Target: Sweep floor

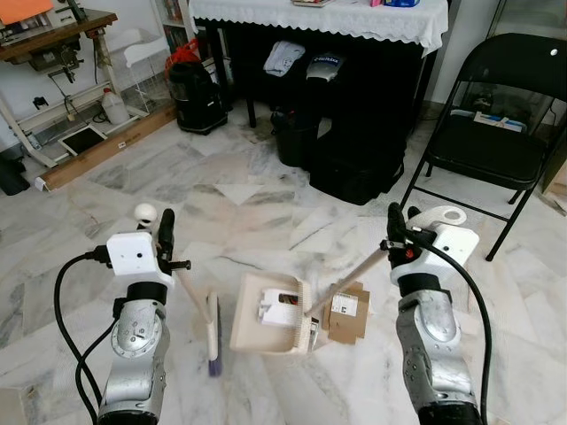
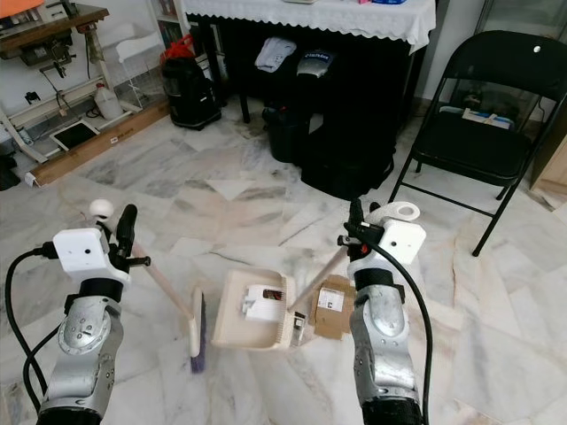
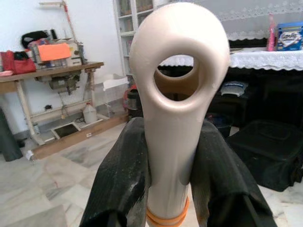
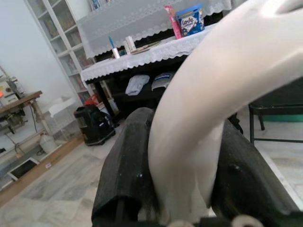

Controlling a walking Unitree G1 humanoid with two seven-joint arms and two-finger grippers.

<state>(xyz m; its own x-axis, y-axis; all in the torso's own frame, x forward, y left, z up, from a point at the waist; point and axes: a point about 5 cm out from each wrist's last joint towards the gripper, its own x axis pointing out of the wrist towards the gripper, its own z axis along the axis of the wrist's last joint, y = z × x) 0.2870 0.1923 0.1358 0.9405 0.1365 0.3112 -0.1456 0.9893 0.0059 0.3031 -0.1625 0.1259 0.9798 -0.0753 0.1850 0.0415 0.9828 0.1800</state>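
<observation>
Looking down from the head camera, you have both arms raised over a grey-veined marble floor (image 1: 266,190), each holding a cream cleaning tool. Your left gripper (image 1: 165,232) is clenched on the handle of a small cream broom (image 1: 209,332); in the left wrist view its two black fingers (image 3: 118,182) press against either side of the handle's looped end, just above an orange band. The broom's handle slants down toward the middle, and its head stands on the floor with dark purple bristles touching the tiles, just to the left of the dustpan (image 1: 266,317). Your right gripper (image 1: 395,228) is clamped on the dustpan's long handle near its ringed top, and in the right wrist view the black fingers (image 4: 124,177) grip that cream handle from both sides. The handle runs down and to the left to the pan, which sits on the floor between your two arms. A white scrap of paper (image 1: 276,307) lies inside the pan, and a flat piece of brown cardboard (image 1: 347,312) rests on the floor, just to the pan's right. Farther ahead you see a black folding chair (image 1: 496,133) on the right and a table with a white lace cloth (image 1: 354,19), with dark bags beneath it.
</observation>
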